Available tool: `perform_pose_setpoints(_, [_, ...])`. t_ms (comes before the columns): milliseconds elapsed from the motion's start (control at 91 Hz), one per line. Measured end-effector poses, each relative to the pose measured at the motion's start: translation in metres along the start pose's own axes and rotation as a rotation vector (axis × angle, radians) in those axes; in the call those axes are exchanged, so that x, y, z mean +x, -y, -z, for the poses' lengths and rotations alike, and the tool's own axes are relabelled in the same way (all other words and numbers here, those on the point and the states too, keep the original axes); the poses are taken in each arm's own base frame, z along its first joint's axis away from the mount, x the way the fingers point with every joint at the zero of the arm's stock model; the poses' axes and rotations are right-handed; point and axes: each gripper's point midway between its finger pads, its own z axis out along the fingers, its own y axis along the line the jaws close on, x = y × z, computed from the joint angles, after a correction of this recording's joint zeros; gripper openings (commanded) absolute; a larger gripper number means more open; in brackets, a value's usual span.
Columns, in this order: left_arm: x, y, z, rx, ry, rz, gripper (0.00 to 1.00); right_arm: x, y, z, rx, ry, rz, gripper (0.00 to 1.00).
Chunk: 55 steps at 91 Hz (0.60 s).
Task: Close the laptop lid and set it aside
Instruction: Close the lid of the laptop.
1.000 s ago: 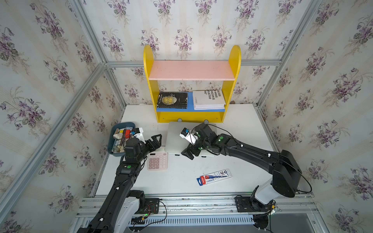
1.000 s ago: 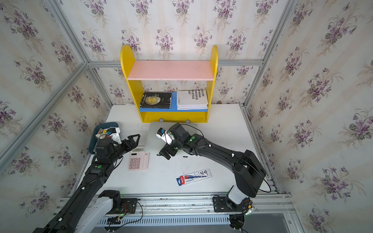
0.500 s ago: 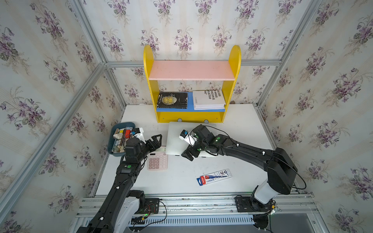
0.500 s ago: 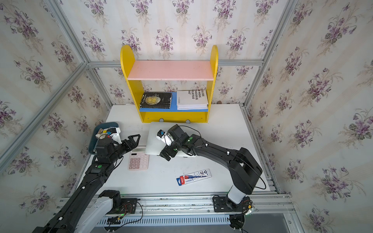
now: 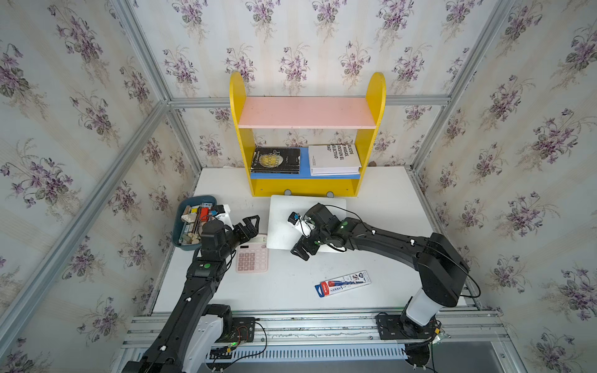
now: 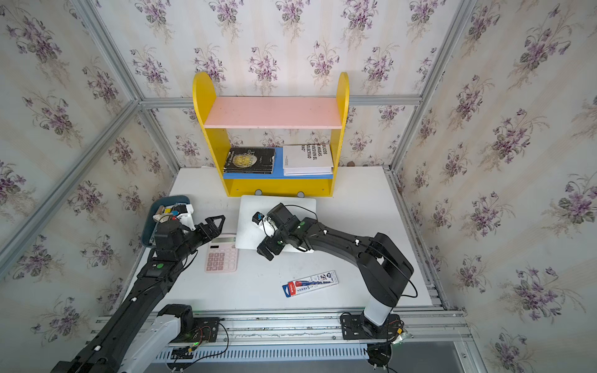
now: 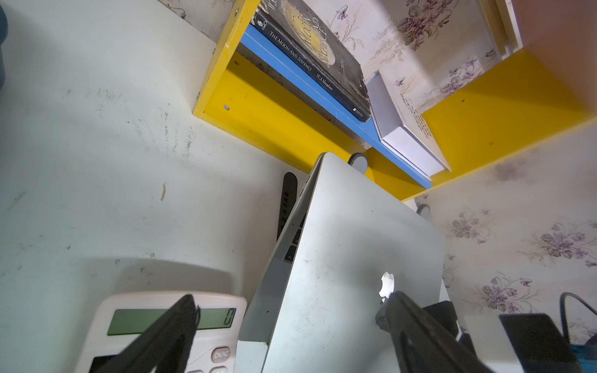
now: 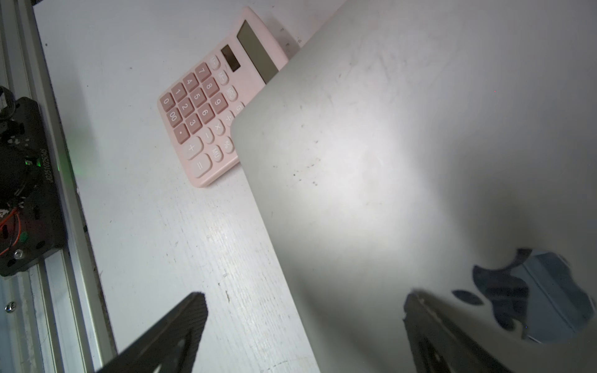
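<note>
At far left I see the blue bin [image 5: 179, 226] of odds and ends. Just right of it my left gripper [image 5: 251, 228] hovers over the top edge of the pink calculator [image 5: 252, 258], claw spread wide and empty. Next comes the laptop [image 7: 274, 284], on the white table [image 5: 387, 200] in front of the yellow shelf [image 5: 307, 187]. The laptop lid [image 5: 284, 222] is lowered almost shut, silver back up, with a thin wedge of black keys showing in the left wrist view. My right gripper [image 5: 307, 248] sits at the lid's front edge, claw wide, clamping nothing. One finger is over the lid by the apple logo [image 8: 533, 290], the other over bare table. Farther right lies a red-and-blue pen pack [image 5: 343, 284].
</note>
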Motion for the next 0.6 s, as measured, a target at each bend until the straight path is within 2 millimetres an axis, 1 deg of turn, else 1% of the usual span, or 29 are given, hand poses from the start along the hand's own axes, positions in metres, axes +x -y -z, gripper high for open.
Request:
perform_pose_setpoints(330, [0.000,-0.001,0.000,-0.001,-0.002,0.001,0.94,0.019,0.010,-0.007,0.013,-0.038,-0.038,1.00])
perform_pose_setpoints(604, [0.003,-0.001,-0.001,0.000,-0.011,0.004,0.94,0.026,0.023,-0.013,0.034,-0.049,-0.077,1.00])
